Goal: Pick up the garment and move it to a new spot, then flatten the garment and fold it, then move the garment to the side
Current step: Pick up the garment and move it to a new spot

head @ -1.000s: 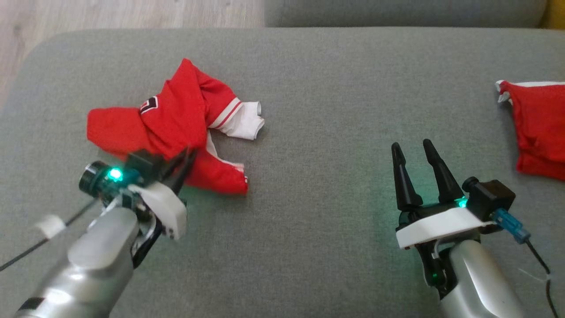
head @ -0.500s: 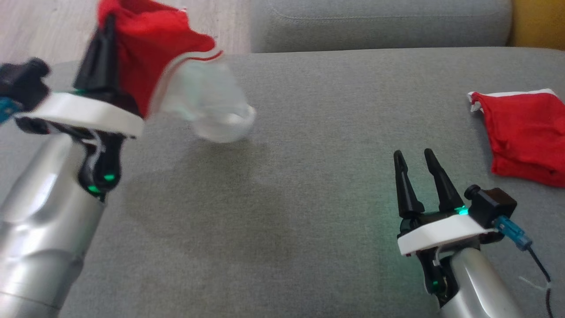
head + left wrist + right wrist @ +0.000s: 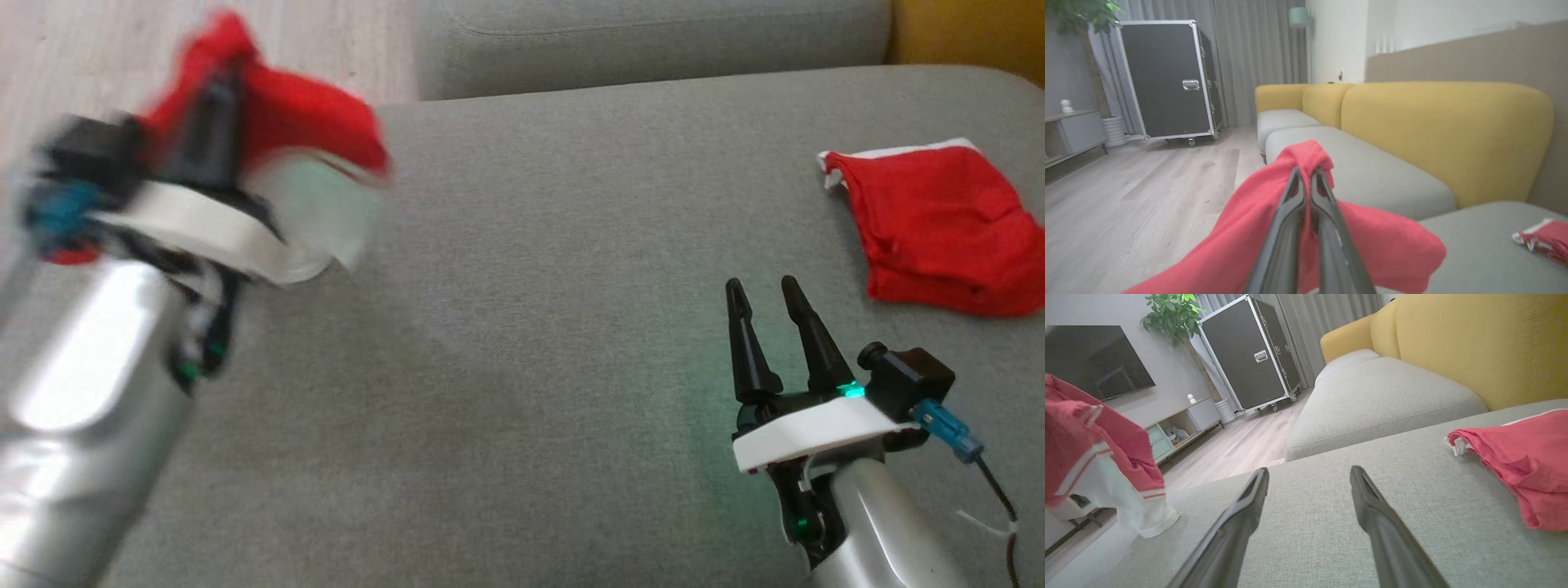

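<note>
The garment (image 3: 302, 122), red with a white striped sleeve, hangs in the air over the far left corner of the grey seat cushion (image 3: 531, 286). It is pinched in the left gripper (image 3: 216, 106). In the left wrist view the two dark fingers (image 3: 1290, 220) are pressed nearly together, with a fold of red cloth (image 3: 1380, 245) bunched between them at the tips and draping down on both sides. In the right wrist view the white cuff (image 3: 1151, 522) dangles close to the cushion's edge; whether it touches cannot be told. The left arm's silver forearm (image 3: 90, 392) climbs from the lower left of the head view, blurred, with the fingers pointing up and away.

The right gripper (image 3: 763, 286) sits low over the cushion at the lower right, jaws spread wide and holding nothing. A second red garment (image 3: 931, 220) lies folded on the cushion to its right, apart from it.
</note>
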Available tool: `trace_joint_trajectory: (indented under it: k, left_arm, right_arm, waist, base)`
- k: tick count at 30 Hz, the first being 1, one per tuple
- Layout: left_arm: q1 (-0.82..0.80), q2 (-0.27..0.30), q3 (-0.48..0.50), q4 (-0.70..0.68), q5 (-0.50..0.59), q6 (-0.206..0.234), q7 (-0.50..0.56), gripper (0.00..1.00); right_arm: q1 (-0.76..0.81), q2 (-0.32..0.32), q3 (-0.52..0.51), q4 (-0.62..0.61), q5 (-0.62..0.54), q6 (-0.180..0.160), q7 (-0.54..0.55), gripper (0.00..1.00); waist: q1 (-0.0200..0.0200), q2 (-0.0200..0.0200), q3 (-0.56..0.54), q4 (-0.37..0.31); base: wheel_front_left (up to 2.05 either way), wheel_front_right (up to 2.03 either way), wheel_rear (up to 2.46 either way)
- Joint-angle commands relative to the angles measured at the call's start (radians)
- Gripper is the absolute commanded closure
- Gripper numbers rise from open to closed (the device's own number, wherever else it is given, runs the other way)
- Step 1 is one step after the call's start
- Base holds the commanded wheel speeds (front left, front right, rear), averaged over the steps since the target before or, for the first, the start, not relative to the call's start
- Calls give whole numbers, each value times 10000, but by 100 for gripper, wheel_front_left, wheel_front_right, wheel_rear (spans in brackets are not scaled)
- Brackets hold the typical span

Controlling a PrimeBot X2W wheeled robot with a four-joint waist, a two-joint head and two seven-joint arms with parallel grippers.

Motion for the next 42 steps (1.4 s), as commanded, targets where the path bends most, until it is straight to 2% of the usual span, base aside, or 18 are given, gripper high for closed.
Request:
trace_joint_trajectory:
  k: [1, 3, 4, 9, 10, 11, 16, 21, 25, 30, 35, 39, 42]
  left_arm:
    - [-380, 268, 238, -305, 193, 73, 78, 100]
    - [-248, -40, -312, -292, 516, 166, 312, 100]
    - [-81, -476, -818, -173, 695, 188, 498, 100]
    - [330, -1810, -1800, 466, 846, 160, 598, 100]
    - [386, -2076, -1915, 625, 860, 174, 515, 56]
    - [432, -2328, -2024, 774, 866, 147, 417, 0]
    - [464, -3200, -2276, 1347, 793, -132, -137, 0]
    - [259, -3273, -1962, 1434, 730, -377, -954, 0]
    - [239, -3005, -1369, 1164, 645, -444, -1339, 0]
    - [728, -2161, -408, 711, 823, -103, -1479, 0]
    - [2097, -1310, 800, -76, 1208, 228, -1493, 0]
    - [3704, -1157, 1554, -753, 1557, 286, -1494, 0]
    - [4457, -1341, 1935, -1071, 1629, 332, -1495, 0]
  right_arm:
    - [-279, -10, 237, -350, 60, -9, -109, 0]
    - [-340, -10, 274, -389, 91, -9, -109, 0]
    - [-419, -10, 317, -433, 120, -9, -109, 0]
    - [-646, -10, 336, -547, 165, -9, -109, 0]
    - [-684, -10, 331, -574, 181, -9, -109, 0]
    - [-717, -10, 325, -595, 194, -9, -109, 0]
    - [-753, -10, 253, -655, 206, -9, -109, 0]
    - [-653, -10, -72, -661, 101, -9, -109, 0]
    - [-550, -10, -232, -565, -28, -9, -109, 0]
    - [-424, -10, -281, -544, -95, -9, -109, 0]
    - [-147, -10, -269, -506, -132, -9, -109, 0]
    - [144, -10, -229, -420, -106, -9, -109, 0]
    - [274, -10, -242, -379, -107, -9, -109, 0]
  waist:
    - [1, 0, 46, -72]
    - [1, 0, 145, -202]
    - [1, 0, 263, -362]
    - [1, 0, 575, -872]
    - [1, 0, 637, -976]
    - [1, 0, 686, -1067]
    - [1, 0, 796, -1263]
    - [1, 0, 726, -951]
    - [1, 0, 504, -488]
    - [1, 0, 93, 69]
    - [1, 0, -333, 565]
    - [1, 0, -618, 876]
    - [1, 0, -708, 1014]
  base:
    - [0, 0, 0]
    - [0, 0, 0]
    - [0, 0, 0]
    - [0, 0, 0]
    - [0, 0, 0]
    - [0, 0, 0]
    - [0, 0, 0]
    - [0, 0, 0]
    - [0, 0, 0]
    - [0, 0, 0]
    - [0, 0, 0]
    - [0, 0, 0]
    - [0, 0, 0]
